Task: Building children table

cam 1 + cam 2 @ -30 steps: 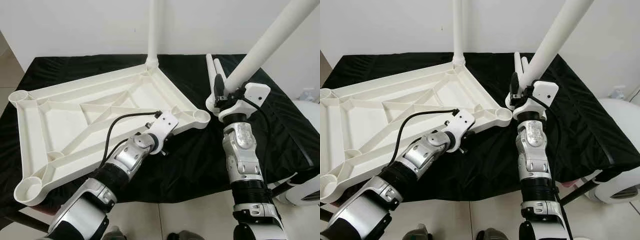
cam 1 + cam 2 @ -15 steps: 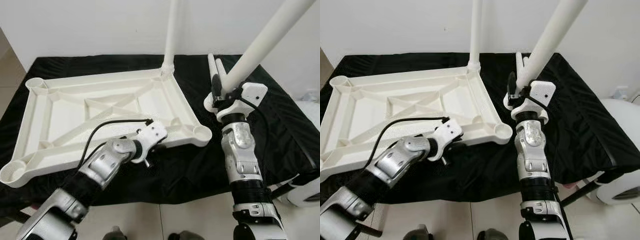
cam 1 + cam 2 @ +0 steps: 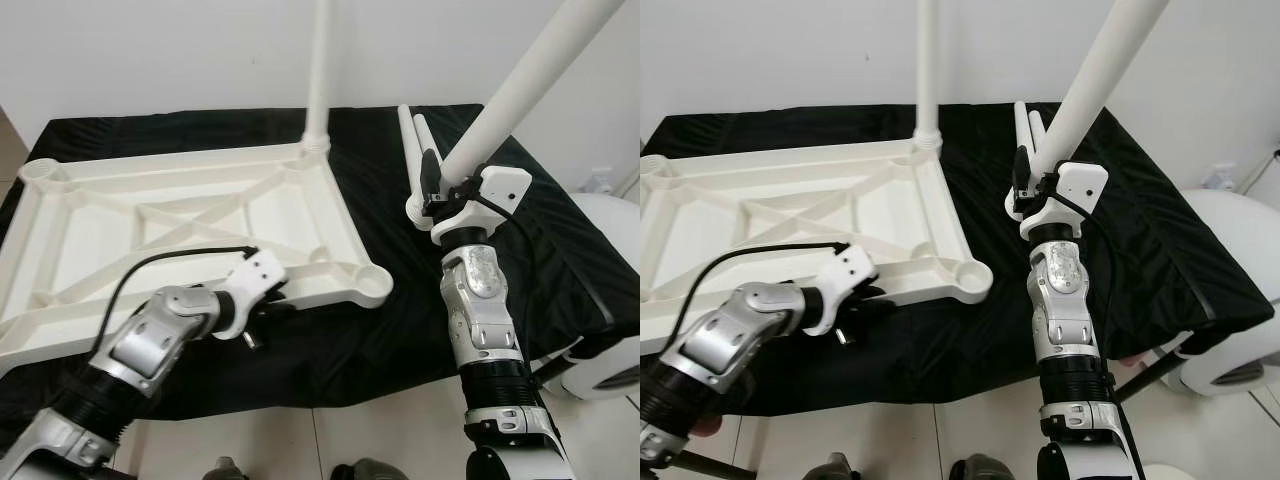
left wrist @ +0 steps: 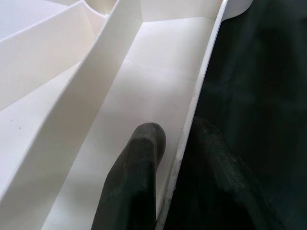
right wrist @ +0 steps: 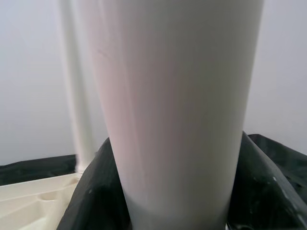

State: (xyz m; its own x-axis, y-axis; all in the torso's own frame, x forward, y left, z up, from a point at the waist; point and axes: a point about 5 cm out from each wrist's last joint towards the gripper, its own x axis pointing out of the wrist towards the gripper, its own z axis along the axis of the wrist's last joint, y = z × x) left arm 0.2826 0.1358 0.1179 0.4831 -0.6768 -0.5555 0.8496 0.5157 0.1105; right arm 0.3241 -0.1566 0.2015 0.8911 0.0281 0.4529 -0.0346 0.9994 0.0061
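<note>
Lying upside down on a desk draped in black cloth, the white plastic tabletop shows its ribbed underside: smooth raised walls, diagonal braces and a round socket at each corner. One round white leg stands upright in the far corner socket. The near right corner socket is open, with no leg in it.

The left gripper sits at the tabletop's near edge, just left of that open socket. In the left wrist view its fingers straddle the thin rim wall, one matte black finger inside the shallow channel and the other outside over the cloth, clenched on the rim.

The right gripper is raised above the desk to the right of the tabletop, grasping a second leg, a thick smooth white tube tilted up and to the right. The right wrist view shows that tube pressed between both black fingers, with the upright leg pale behind it. Two more legs lie side by side on the cloth just behind this gripper.
</note>
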